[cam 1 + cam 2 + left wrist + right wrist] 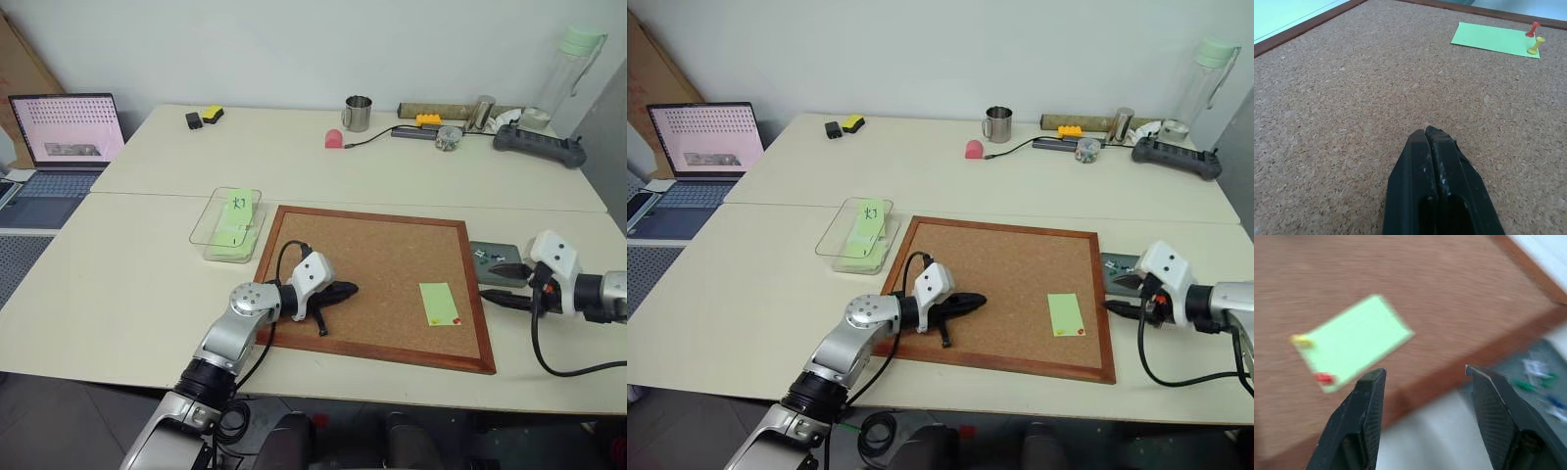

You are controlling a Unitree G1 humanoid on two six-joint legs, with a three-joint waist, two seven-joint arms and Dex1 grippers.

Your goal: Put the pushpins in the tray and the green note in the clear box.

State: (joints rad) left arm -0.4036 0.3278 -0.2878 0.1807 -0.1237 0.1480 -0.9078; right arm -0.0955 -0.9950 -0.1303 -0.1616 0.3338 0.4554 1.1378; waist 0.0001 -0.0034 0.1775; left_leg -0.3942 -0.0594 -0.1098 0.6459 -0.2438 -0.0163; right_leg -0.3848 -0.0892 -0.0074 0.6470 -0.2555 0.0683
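right gripper (pixel 1422 377): fingers apart, nothing in them, hanging just off the cork board's (pixel 382 255) right edge, by the tray (pixel 490 257)
left gripper (pixel 1431 134): pressed together, empty, low over the board's left half
note (pixel 438 303): near the board's right edge, a red pin (pixel 1533 28) and a yellow pin (pixel 1536 45) stuck in its near end
tray: on the counter (pixel 118 284), touching the board's right edge, a few pins in it already
clear box (pixel 227 223): off the board's far-left corner
tip: I'd grab one pin head at a time and pull straight out so the note doesn't tear

Head cams look forward and down over the table (pixel 147 284). The left wrist cam sits close above the cork board (pixel 382 264), the right one off its right edge, both sharing the green note (pixel 1488 38) with the head views.
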